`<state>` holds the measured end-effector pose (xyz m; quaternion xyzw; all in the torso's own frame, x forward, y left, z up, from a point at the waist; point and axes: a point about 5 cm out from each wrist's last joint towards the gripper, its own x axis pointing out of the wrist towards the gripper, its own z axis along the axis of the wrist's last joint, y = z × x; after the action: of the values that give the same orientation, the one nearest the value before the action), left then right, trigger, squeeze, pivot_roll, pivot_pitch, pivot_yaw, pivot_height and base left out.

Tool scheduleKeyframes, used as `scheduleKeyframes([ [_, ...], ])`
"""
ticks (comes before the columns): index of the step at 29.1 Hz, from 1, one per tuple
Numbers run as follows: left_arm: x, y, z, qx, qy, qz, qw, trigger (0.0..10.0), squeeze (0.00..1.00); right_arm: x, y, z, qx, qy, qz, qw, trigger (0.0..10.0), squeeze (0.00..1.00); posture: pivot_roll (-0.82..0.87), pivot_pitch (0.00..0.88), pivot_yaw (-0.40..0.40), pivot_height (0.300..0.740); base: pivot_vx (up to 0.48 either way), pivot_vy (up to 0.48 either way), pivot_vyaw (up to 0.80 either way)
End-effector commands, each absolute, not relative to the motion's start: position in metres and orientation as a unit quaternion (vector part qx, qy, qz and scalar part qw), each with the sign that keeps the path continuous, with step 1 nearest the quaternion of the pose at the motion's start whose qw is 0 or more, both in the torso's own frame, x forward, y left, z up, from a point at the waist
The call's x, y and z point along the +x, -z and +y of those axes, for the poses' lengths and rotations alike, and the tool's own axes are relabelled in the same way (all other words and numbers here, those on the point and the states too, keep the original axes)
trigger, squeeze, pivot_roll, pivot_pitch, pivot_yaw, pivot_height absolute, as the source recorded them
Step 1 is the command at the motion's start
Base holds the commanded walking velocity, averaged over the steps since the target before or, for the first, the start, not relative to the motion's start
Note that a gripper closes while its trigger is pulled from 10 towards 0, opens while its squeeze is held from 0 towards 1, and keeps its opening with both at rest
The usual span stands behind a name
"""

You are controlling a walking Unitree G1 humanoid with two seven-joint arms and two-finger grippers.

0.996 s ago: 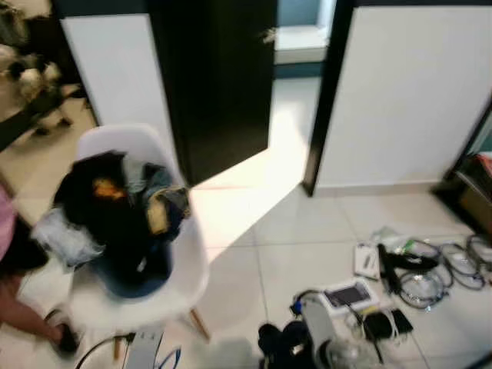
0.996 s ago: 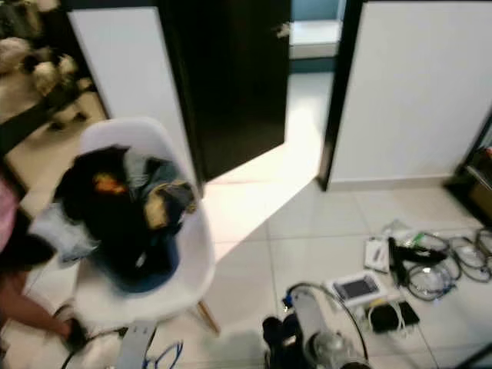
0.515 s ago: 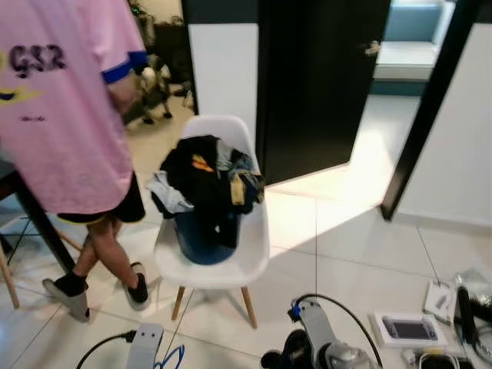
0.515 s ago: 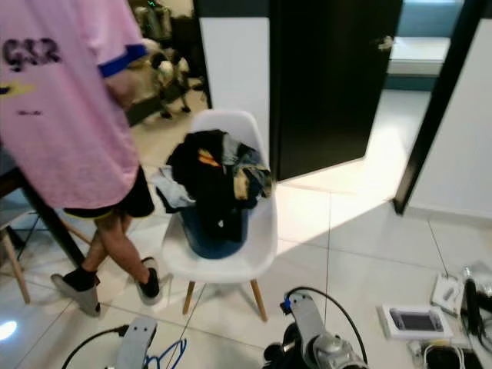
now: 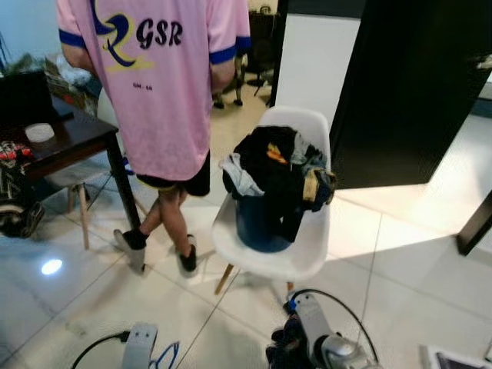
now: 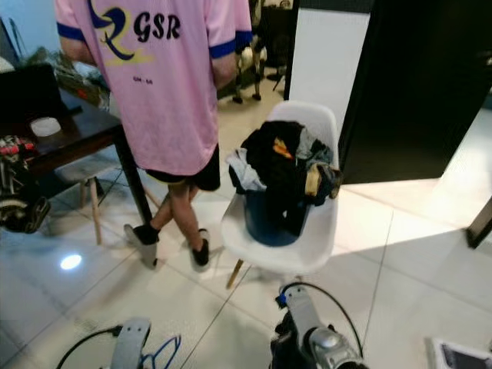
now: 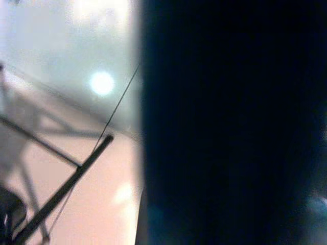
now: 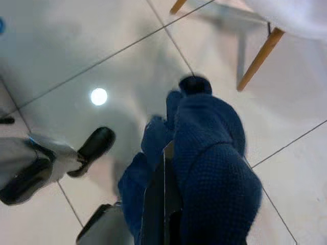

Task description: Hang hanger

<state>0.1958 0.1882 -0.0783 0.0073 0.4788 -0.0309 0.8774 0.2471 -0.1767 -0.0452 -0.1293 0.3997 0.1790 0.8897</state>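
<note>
My right gripper (image 8: pixel 163 204) hangs low over the tiled floor, shut on a blue knitted garment (image 8: pixel 214 173) that is bunched around its fingers. The same blue bundle (image 5: pixel 283 352) sits at the end of my right arm (image 5: pixel 323 350) at the bottom of the eye views. My left arm (image 5: pixel 140 346) holds a blue hanger at the lower left; its wrist view is mostly a dark blur over pale floor. Ahead stands a white chair (image 5: pixel 311 254) carrying a blue basket (image 5: pixel 257 227) heaped with dark clothes (image 5: pixel 277 169).
A person in a pink shirt (image 5: pixel 161 92) stands just left of the chair, back to me. A dark table (image 5: pixel 69 138) with small items is at the far left. A black door (image 5: pixel 415 92) is behind the chair. Open tiled floor (image 5: pixel 92 300) lies in front.
The camera has swung left: the chair now sits right of centre, and the person and the dark table have come fully into view. Both arms stay low at the bottom.
</note>
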Motion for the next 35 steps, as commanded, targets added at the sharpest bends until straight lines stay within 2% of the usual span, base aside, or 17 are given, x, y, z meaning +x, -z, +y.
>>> scheduleKeyframes([
  [1, 0.194, 0.079, 0.188, 0.005, 0.029, 0.481, 0.876, 10.0, 0.00, 0.258, 0.036, -0.179, -0.126, -0.177, 0.368, 0.904, 10.0, 0.00, 0.00, 0.000, -0.032, 0.740, 0.000, 0.000, 0.77],
  [5, 0.194, 0.079, 0.187, -0.010, 0.016, 0.468, 0.883, 10.0, 0.00, 0.278, 0.013, -0.195, -0.137, -0.184, 0.311, 0.922, 10.0, 0.00, 0.00, 0.000, -0.033, 0.740, 0.000, 0.000, 0.77],
  [10, 0.194, 0.079, 0.187, -0.020, 0.004, 0.459, 0.888, 10.0, 0.00, 0.287, -0.001, -0.202, -0.146, -0.200, 0.279, 0.928, 10.0, 0.00, -0.01, 0.000, -0.033, 0.740, 0.000, 0.000, 0.77],
  [12, 0.196, 0.077, 0.187, -0.037, -0.015, 0.438, 0.898, 10.0, 0.00, 0.305, -0.025, -0.202, -0.160, -0.241, 0.228, 0.930, 10.0, 0.00, -0.01, 0.000, -0.036, 0.740, 0.000, 0.000, 0.77],
  [21, 0.200, 0.073, 0.188, -0.054, -0.035, 0.397, 0.916, 10.0, 0.00, 0.331, -0.066, -0.200, -0.175, -0.285, 0.158, 0.929, 10.0, 0.00, 0.00, 0.000, -0.038, 0.740, 0.000, 0.000, 0.76],
  [24, 0.204, 0.068, 0.190, -0.053, -0.044, 0.356, 0.932, 10.0, 0.00, 0.344, -0.103, -0.198, -0.168, -0.337, 0.095, 0.921, 10.0, 0.00, 0.00, 0.000, -0.035, 0.740, 0.000, 0.000, 0.72],
  [31, 0.206, 0.065, 0.191, -0.053, -0.047, 0.333, 0.940, 10.0, 0.00, 0.349, -0.127, -0.196, -0.150, -0.365, 0.052, 0.917, 10.0, 0.00, 0.00, 0.000, -0.034, 0.740, 0.000, 0.000, 0.59],
  [33, 0.305, -0.029, 0.209, -0.036, -0.034, 0.127, 0.991, 10.0, 0.00, 0.355, -0.180, -0.185, -0.089, -0.400, -0.045, 0.911, 10.0, 0.00, 0.01, 0.000, -0.036, 0.740, 0.146, 0.000, 0.00],
  [34, 0.305, -0.029, 0.209, -0.036, -0.034, 0.127, 0.991, 10.0, 0.00, 0.355, -0.180, -0.185, -0.089, -0.400, -0.045, 0.911, 10.0, 0.00, 0.01, 0.000, -0.036, 0.740, 0.292, 0.000, 0.00],
  [35, 0.331, -0.075, 0.211, -0.023, -0.027, 0.039, 0.999, 10.0, 0.00, 0.354, -0.201, -0.178, -0.068, -0.414, -0.086, 0.904, 10.0, 0.00, 0.00, 0.000, -0.038, 0.740, 0.398, 0.000, 0.00],
])
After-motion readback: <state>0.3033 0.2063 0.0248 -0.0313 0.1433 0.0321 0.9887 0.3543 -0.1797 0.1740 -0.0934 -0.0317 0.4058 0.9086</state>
